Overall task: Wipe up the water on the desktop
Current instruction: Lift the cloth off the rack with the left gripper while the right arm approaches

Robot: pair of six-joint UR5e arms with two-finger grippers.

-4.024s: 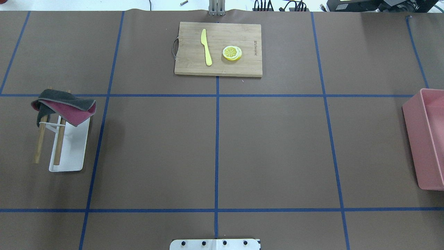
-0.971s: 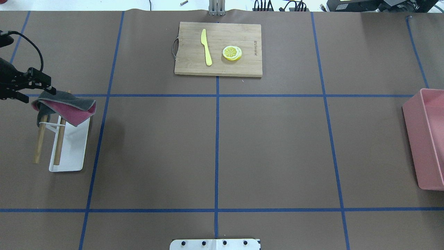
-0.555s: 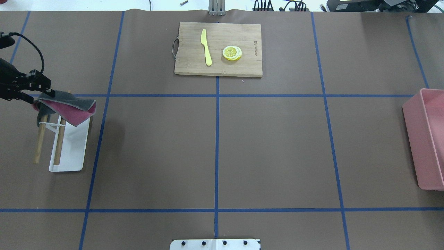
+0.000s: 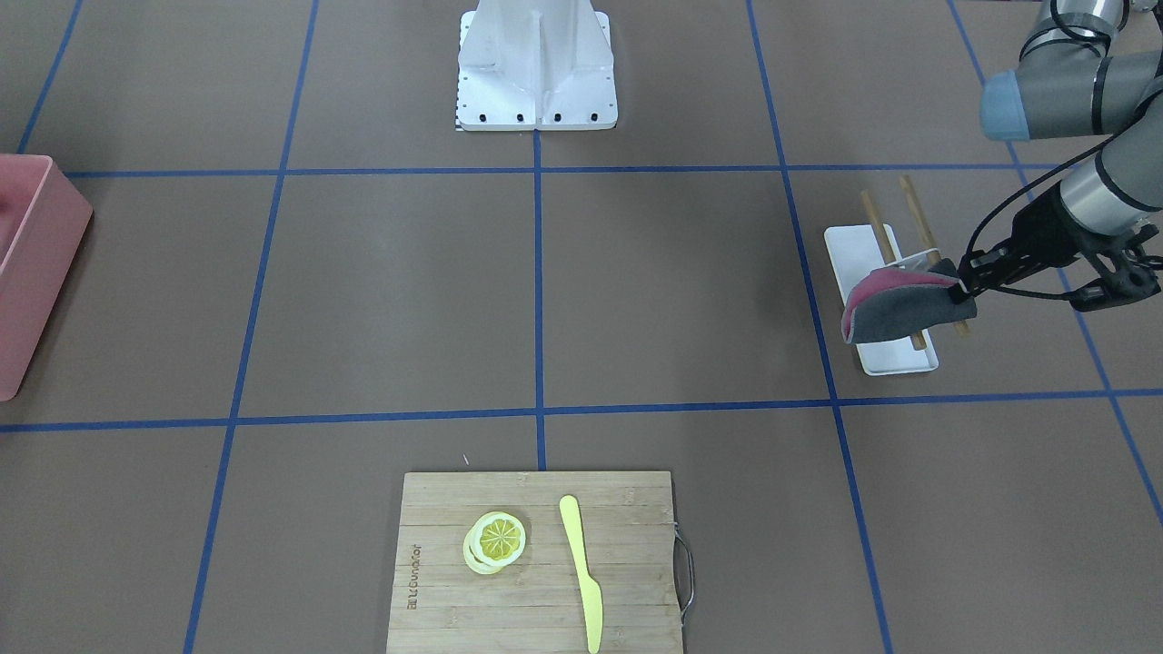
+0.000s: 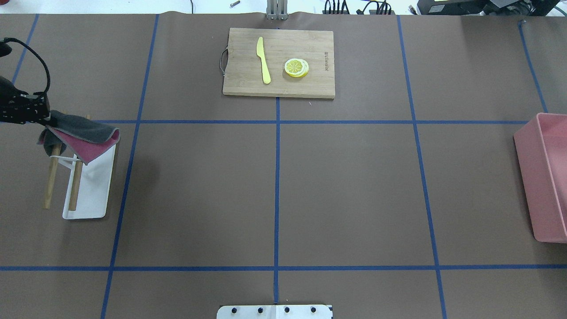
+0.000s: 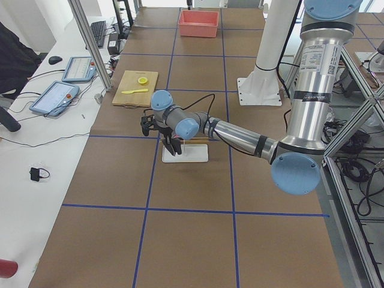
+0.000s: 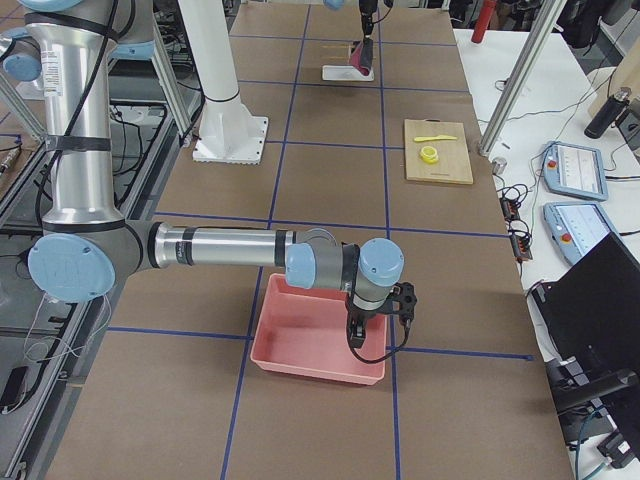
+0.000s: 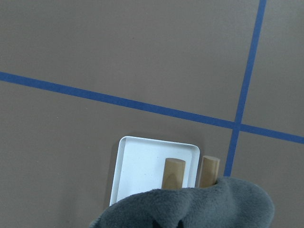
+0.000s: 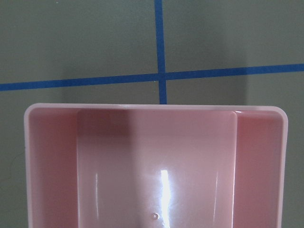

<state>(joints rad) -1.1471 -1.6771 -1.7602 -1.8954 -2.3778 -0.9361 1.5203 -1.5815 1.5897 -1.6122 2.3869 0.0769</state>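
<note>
The brown desktop (image 5: 345,190) with blue tape lines shows no water that I can make out. A grey and pink cloth (image 5: 84,136) hangs over a rack of two wooden rods (image 5: 51,181) on a white tray (image 5: 91,199) at the left. My left gripper (image 5: 42,116) is shut on the cloth's far left corner; the front view shows the gripper (image 4: 965,289) at the cloth's edge (image 4: 899,311). Grey cloth (image 8: 190,209) fills the bottom of the left wrist view. My right gripper (image 7: 378,322) hangs over the pink bin (image 7: 315,345); I cannot tell whether it is open or shut.
A bamboo cutting board (image 5: 319,82) with a yellow knife (image 5: 263,60) and lemon slices (image 5: 296,67) lies at the far middle. The pink bin (image 5: 542,177) stands at the right edge. The robot base (image 4: 536,68) is at the near middle.
My left arm came in from the left edge, reached the cloth's corner and closed on it. The cloth has shifted slightly left on the rack.
</note>
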